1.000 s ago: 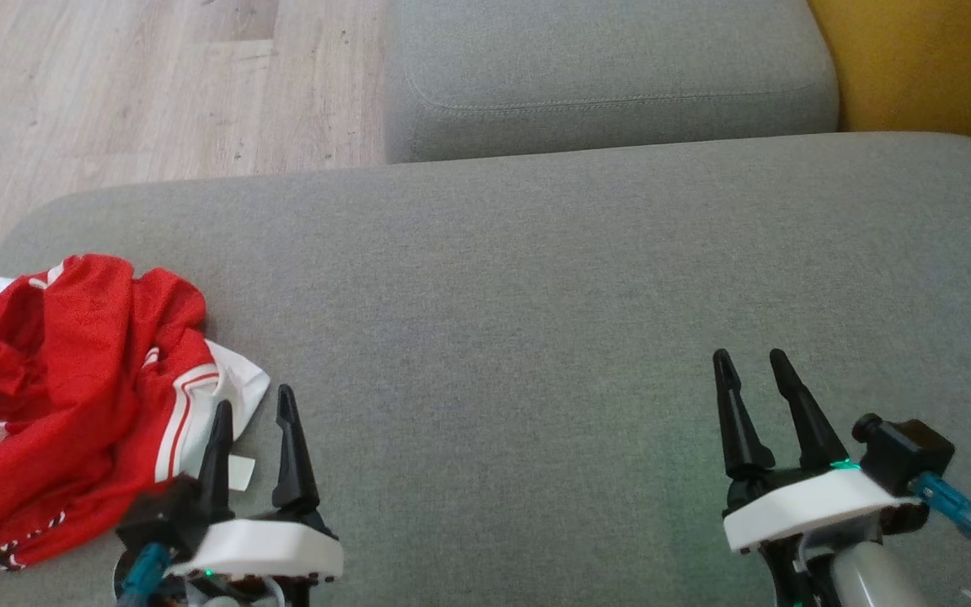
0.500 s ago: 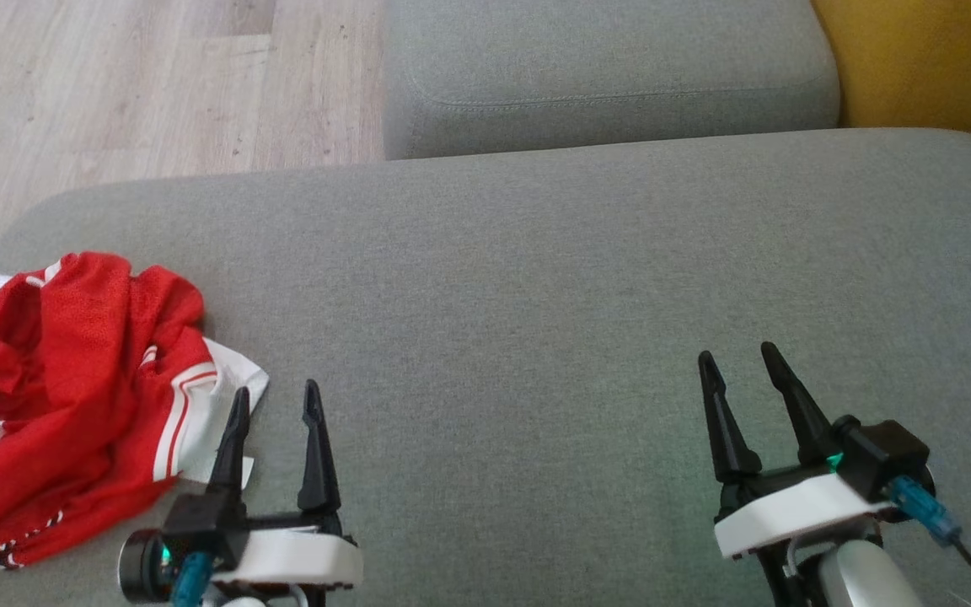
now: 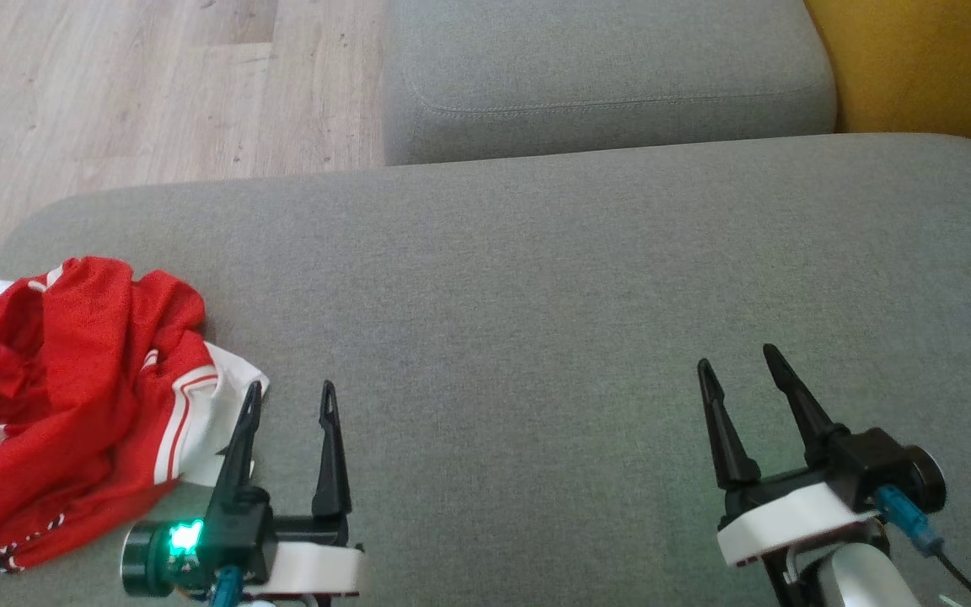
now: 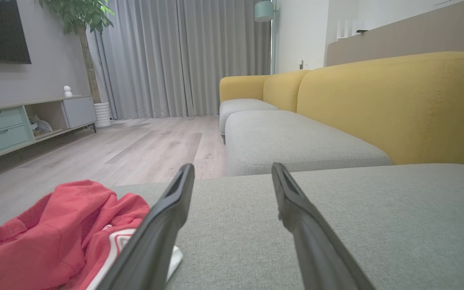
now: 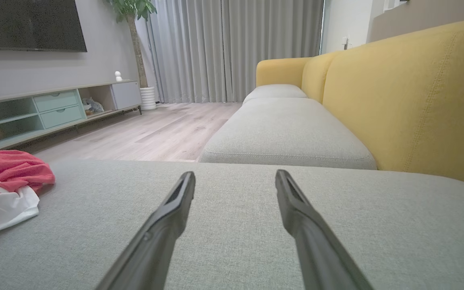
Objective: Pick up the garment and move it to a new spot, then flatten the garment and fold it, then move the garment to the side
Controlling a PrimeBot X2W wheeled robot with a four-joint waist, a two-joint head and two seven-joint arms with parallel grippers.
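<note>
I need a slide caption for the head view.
Open left gripper beside a crumpled red-and-white garment on a grey sofa cushion; open right gripper far from it.

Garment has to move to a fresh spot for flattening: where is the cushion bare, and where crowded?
Bare: the cushion between the left gripper and right gripper, and beyond both to the far cushion. Crowded: its left end, under the garment.
</note>
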